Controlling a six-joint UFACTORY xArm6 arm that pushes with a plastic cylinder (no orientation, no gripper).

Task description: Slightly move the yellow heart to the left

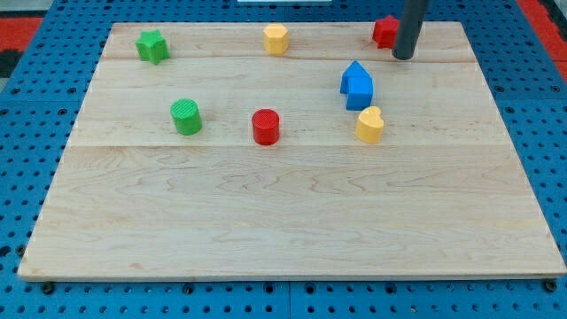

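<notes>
The yellow heart [369, 125] lies right of the board's middle, just below the blue house-shaped block [357, 86]. My tip [404, 57] is the lower end of a dark rod at the view's top right. It stands up and to the right of the yellow heart, apart from it, and right next to a red block [384, 32] whose shape is partly hidden by the rod.
A wooden board [283, 221] lies on a blue pegboard. A green star [152, 46] is at the top left, a yellow cylinder-like block [276, 39] at the top middle, a green cylinder [186, 117] at the left and a red cylinder [265, 127] near the centre.
</notes>
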